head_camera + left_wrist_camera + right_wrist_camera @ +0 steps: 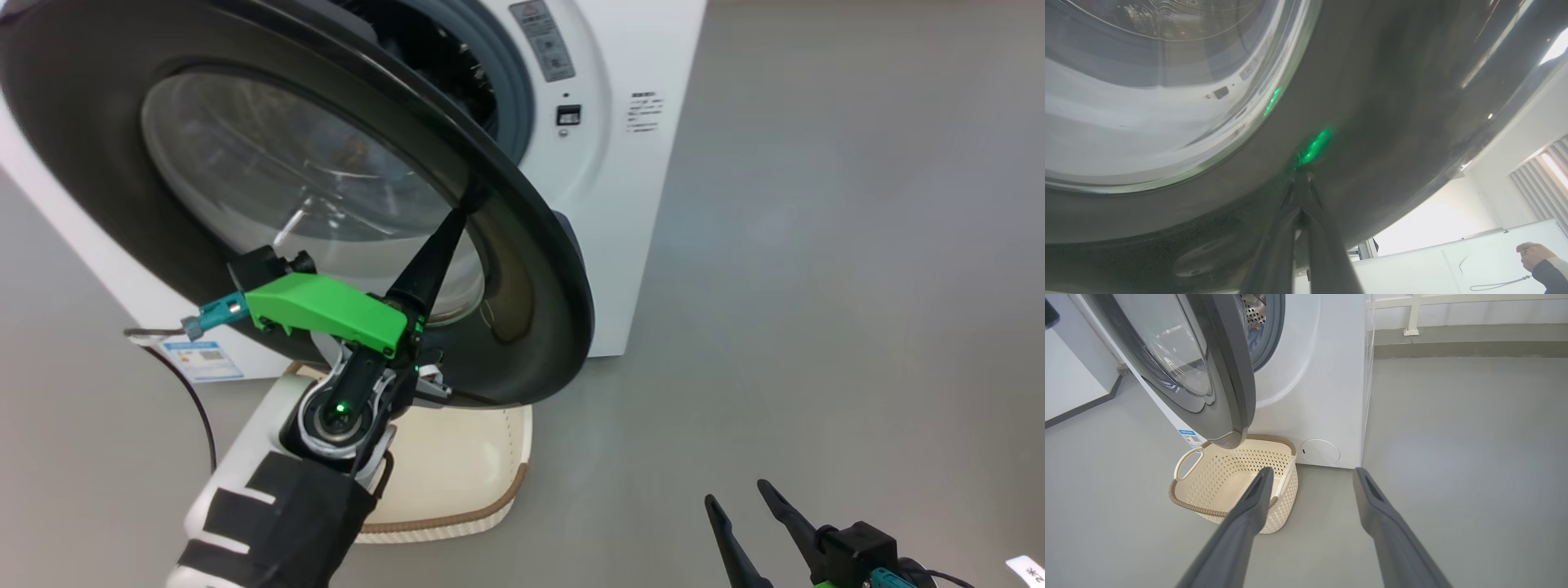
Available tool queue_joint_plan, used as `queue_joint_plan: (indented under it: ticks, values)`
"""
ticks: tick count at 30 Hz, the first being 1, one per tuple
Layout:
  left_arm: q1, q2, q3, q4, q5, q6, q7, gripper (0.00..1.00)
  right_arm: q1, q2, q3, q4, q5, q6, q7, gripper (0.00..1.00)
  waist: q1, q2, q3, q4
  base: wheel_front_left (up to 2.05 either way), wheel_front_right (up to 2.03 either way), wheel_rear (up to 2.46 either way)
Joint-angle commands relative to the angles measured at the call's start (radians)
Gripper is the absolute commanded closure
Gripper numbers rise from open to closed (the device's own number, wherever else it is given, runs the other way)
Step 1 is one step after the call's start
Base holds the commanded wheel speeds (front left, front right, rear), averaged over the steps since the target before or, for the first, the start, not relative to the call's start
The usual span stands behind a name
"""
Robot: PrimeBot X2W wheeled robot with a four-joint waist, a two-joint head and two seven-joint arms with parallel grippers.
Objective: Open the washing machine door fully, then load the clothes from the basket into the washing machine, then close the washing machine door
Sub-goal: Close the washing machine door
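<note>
Nearest the robot, the right gripper hangs low with its two long dark fingers spread apart and nothing between them. It is probably held back to leave the door's swing free. The left gripper has its fingers pressed together into one stiff point. The tip rests on the outer face of the large round door with its glossy black ring and clear glass bowl, well towards its free edge, where a push should turn it most easily.

Below the door's lower edge, the small cream-white perforated basket with a brown rim sits on the floor against the big white front-loading washing machine. What shows of it is empty, so closing looks like the step in hand. The door stands partly ajar. A bluish patch in the steel drum may be the light-blue clothes, though it is too small to tell.
</note>
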Motion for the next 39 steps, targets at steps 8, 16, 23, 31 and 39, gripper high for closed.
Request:
queue_joint_plan:
  ticks: [8,16,23,31,39]
  values:
    - [-0.071,0.007,0.011,0.019,-0.013,-0.010,-0.037,1.00,-0.033,0.006,0.015,-0.017,0.007,0.002,-0.006,0.00,0.0000,-0.0001,-0.013,-0.035,0.00,0.00,0.00]
    - [-0.035,0.036,-0.023,0.018,0.120,-0.010,-0.108,1.00,-0.034,0.008,-0.007,-0.026,0.005,0.002,-0.006,0.00,0.0000,-0.0001,-0.017,-0.015,0.00,0.00,0.00]
    - [0.075,0.107,-0.060,-0.053,0.289,-0.006,-0.250,0.21,-0.021,0.009,-0.051,-0.041,0.004,0.002,-0.006,0.00,0.0000,-0.0001,-0.016,0.001,0.00,0.00,0.00]
    - [0.309,0.171,0.059,-0.232,0.778,0.186,-0.303,0.00,-0.013,0.010,-0.114,-0.072,-0.004,0.002,-0.006,0.00,0.0000,-0.0001,-0.013,0.013,0.00,0.00,0.00]
    - [0.603,0.113,0.187,-0.337,1.213,0.247,-0.304,0.00,-0.009,0.010,-0.142,-0.080,-0.011,0.002,-0.006,0.00,0.0000,-0.0001,-0.030,0.016,0.00,0.00,0.00]
